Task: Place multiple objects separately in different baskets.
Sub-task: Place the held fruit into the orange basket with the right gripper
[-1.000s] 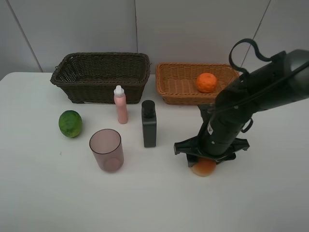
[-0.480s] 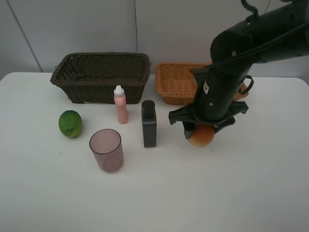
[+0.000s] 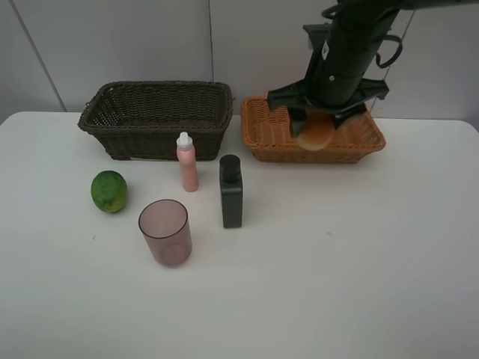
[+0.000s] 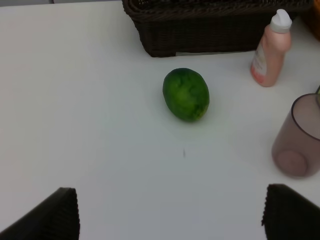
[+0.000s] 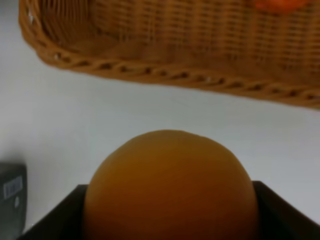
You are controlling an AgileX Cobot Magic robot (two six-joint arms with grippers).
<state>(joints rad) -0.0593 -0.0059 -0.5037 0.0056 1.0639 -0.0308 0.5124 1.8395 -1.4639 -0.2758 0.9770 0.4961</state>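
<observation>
Peach-like fruit [image 3: 316, 133], smooth, round, clamped in right jaws near woven tan basket [image 3: 346, 149]; left jaws apart.

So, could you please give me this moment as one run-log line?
right gripper: shut on red-orange peach-like fruit, held up near light orange-tan wicker basket | left gripper: open, empty, near green round fruit

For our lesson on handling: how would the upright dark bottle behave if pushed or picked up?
The dark bottle stands tall on a narrow base, so a push near its cap probably tips it. Its flat sides likely offer a secure grasp.
</observation>
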